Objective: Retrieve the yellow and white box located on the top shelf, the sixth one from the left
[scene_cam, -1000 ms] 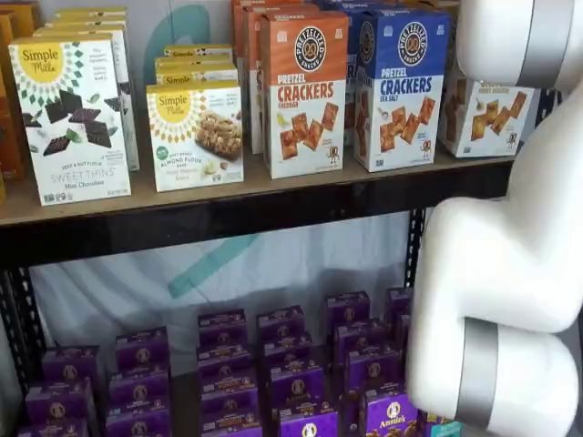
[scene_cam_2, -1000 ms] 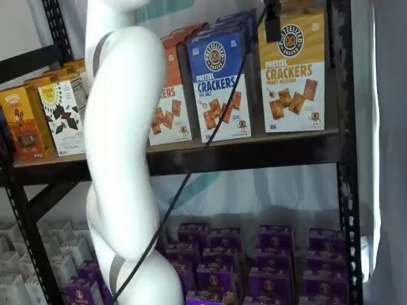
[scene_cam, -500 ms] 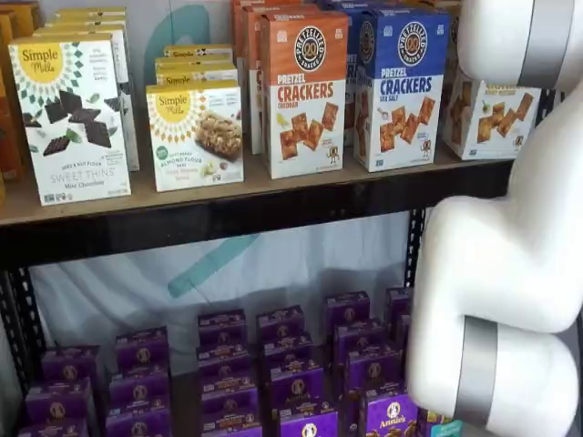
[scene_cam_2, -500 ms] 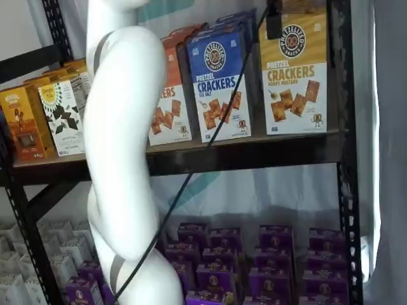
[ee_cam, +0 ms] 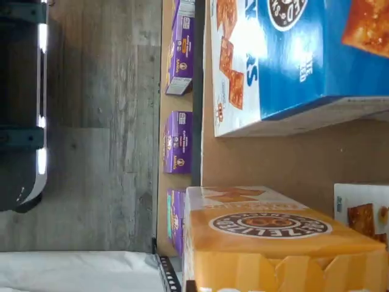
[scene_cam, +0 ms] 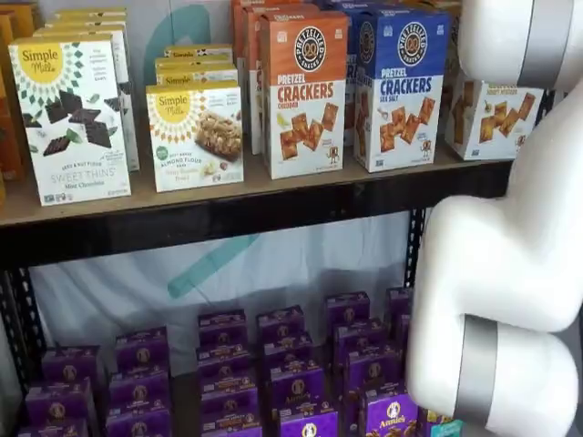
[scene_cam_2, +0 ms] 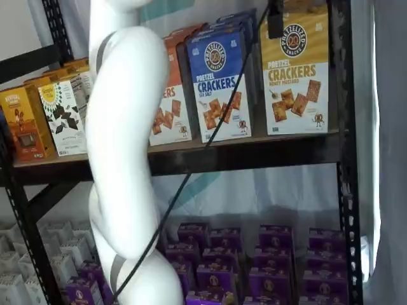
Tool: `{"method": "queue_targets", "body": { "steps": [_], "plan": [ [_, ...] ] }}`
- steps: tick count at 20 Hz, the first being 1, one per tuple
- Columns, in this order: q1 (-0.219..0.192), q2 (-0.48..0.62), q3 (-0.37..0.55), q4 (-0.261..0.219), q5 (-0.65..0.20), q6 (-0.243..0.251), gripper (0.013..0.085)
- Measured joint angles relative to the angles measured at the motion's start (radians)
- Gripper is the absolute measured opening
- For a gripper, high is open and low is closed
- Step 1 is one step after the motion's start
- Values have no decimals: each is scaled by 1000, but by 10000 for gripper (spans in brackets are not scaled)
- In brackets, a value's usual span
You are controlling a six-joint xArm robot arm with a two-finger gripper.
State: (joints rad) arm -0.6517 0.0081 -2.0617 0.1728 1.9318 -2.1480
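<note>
Yellow and white box [scene_cam_2: 294, 70], light stiff cardboard, crushable; gripper [scene_cam_2: 275, 19] closed on its top edge, approx.

Printed cardboard yellow and white box [scene_cam_2: 294, 70] looks faintly glossy; the top shelf [scene_cam: 301, 187] is matt tan wood, black metal rail.

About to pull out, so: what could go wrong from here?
The claw grips the yellow box only by its top edge; it could slip. The box stands close to the black upright and may catch. The cable hangs in front of the blue box, clear of it.
</note>
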Motion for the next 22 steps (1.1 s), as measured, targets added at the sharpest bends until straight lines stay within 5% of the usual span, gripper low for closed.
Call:
{"method": "queue_targets", "body": {
  "steps": [16,22],
  "plan": [
    [-40,-125,93,20,66,-22,570],
    [-17,-239,206,-4,88,-10,570]
  ]
}}
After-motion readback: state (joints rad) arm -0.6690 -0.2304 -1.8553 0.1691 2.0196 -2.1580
